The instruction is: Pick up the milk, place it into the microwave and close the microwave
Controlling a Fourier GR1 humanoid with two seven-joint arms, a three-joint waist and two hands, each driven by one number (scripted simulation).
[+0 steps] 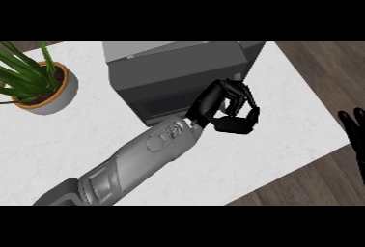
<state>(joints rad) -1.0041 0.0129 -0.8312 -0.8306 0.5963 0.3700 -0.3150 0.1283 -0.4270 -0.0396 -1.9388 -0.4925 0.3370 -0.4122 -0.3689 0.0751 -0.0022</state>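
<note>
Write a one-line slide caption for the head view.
Left hand curled at the microwave front on the white counter, potted plant at left, right hand resting open at the right edge.

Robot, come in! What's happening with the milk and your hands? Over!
Left hand curled, at the microwave front. Right hand open, resting at right edge. Milk not visible. Plant well aside.

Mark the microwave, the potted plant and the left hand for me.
microwave [153, 79]: head view, on its dark front face.
potted plant [58, 99]: head view, on the pot's grey wall.
left hand [217, 101]: head view, on the back of the hand.
</note>
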